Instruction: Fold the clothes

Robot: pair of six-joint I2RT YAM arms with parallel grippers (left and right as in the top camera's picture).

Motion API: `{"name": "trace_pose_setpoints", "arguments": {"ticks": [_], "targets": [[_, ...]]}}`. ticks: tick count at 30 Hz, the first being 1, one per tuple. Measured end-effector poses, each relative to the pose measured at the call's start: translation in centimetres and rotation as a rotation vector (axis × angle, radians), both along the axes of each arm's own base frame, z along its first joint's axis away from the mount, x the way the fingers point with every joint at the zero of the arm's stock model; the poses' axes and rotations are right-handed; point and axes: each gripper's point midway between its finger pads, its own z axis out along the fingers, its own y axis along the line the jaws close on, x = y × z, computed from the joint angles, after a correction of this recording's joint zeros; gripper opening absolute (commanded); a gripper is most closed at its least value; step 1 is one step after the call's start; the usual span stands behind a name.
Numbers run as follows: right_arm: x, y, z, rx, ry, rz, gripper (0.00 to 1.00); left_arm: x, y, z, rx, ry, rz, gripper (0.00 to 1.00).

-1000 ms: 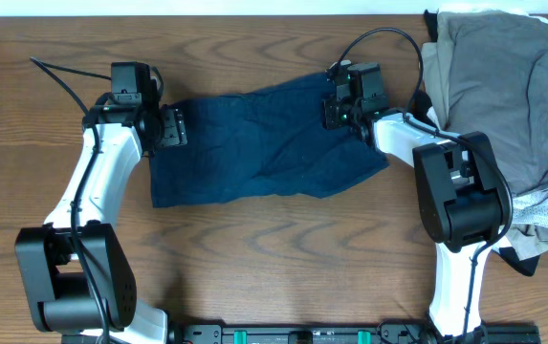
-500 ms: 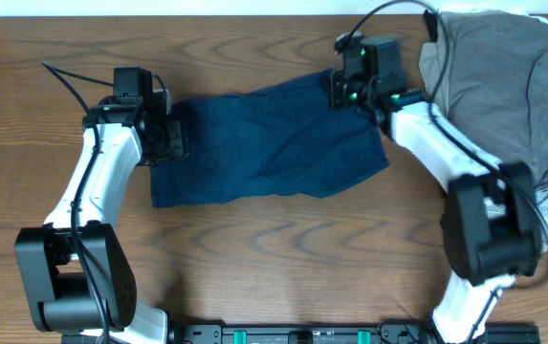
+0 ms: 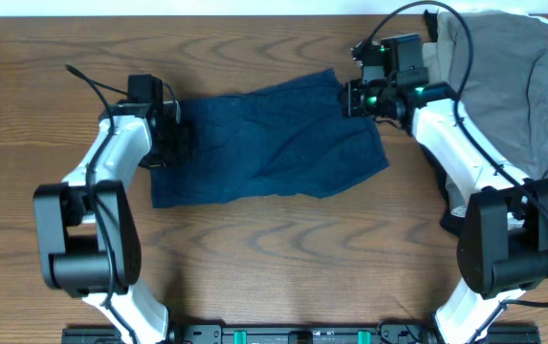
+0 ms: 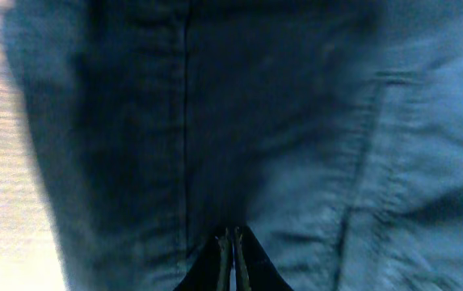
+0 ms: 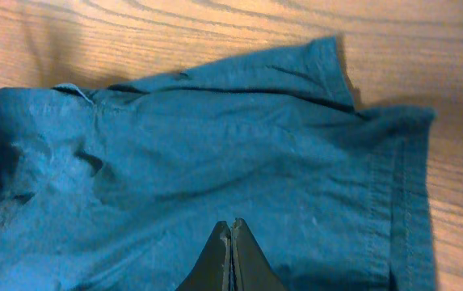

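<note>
**While the dark blue shorts (image 3: 274, 143) lie flat, the left gripper (image 3: 178, 143) and the right gripper (image 3: 350, 98) are both pinched shut**

The shorts are spread out in the middle of the brown table (image 3: 274, 258). They lie a bit crooked, with the right end higher up than the left end.

The left gripper is at the left end of the shorts, right on the edge of the cloth. Its two fingertips (image 4: 213, 271) are pressed together, with only a thin line between them. In the left wrist view, blue cloth with seams fills almost the whole picture just past the tips. I cannot tell if a bit of cloth is caught between them.

The right gripper is at the top right corner of the shorts. Its fingertips (image 5: 221, 259) are closed tight too and make one sharp point. In the right wrist view they sit over the blue cloth, with the hem off to the right and bare wood past it. I cannot tell if they have hold of any cloth.

A pile of other clothes (image 3: 513, 86), mostly grey, sits in the far right corner of the table, apart from the shorts.
</note>
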Motion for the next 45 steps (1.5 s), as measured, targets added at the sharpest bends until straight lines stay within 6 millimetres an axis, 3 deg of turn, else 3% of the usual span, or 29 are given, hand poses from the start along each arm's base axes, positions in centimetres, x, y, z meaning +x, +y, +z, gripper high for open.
{"name": "trace_pose_setpoints", "arguments": {"ticks": [3, 9, 12, 15, 17, 20, 22, 26, 34, 38, 45], "targets": [[-0.2, -0.9, -0.1, 0.014, 0.016, 0.009, 0.01, -0.1, 0.0, -1.1, 0.0, 0.023, 0.0, 0.06], [0.0, -1.9, -0.4, 0.025, 0.025, 0.005, 0.01, -1.2, 0.0, -1.0, -0.002, 0.064, 0.001, 0.06], [-0.2, -1.8, -2.2, 0.023, 0.069, 0.012, 0.01, -2.7, -0.1, -0.4, -0.003, 0.113, 0.001, 0.08], [-0.3, -1.8, -4.8, 0.015, 0.121, 0.012, 0.01, -2.9, -0.1, 1.0, -0.003, 0.098, 0.002, 0.13], [-0.4, -1.9, -6.8, 0.003, 0.156, 0.013, 0.01, -2.6, -0.1, 2.3, -0.001, 0.062, 0.001, 0.17], [-0.5, -2.2, -9.0, -0.02, 0.188, 0.009, 0.01, -2.0, -0.1, 4.0, 0.0, 0.011, 0.002, 0.4], [-0.4, -2.5, -9.6, -0.04, 0.189, 0.001, 0.01, -1.9, 0.0, 4.4, 0.0, -0.003, 0.002, 0.58], [0.0, -2.9, -9.8, -0.07, 0.171, -0.002, 0.01, -1.9, 0.3, 4.4, 0.0, -0.003, 0.01, 0.8], [0.2, -3.4, -11.6, -0.118, 0.177, -0.005, 0.01, -1.9, 2.8, 4.4, -0.002, -0.002, 0.095, 0.86], [0.3, -3.2, -11.7, -0.14, 0.161, 0.004, 0.01, -2.0, 4.1, 4.4, -0.003, -0.002, 0.142, 0.95], [0.4, -3.0, -11.8, -0.165, 0.151, 0.004, 0.01, -1.7, 4.0, 3.8, -0.029, 0.001, 0.147, 0.95]]}}
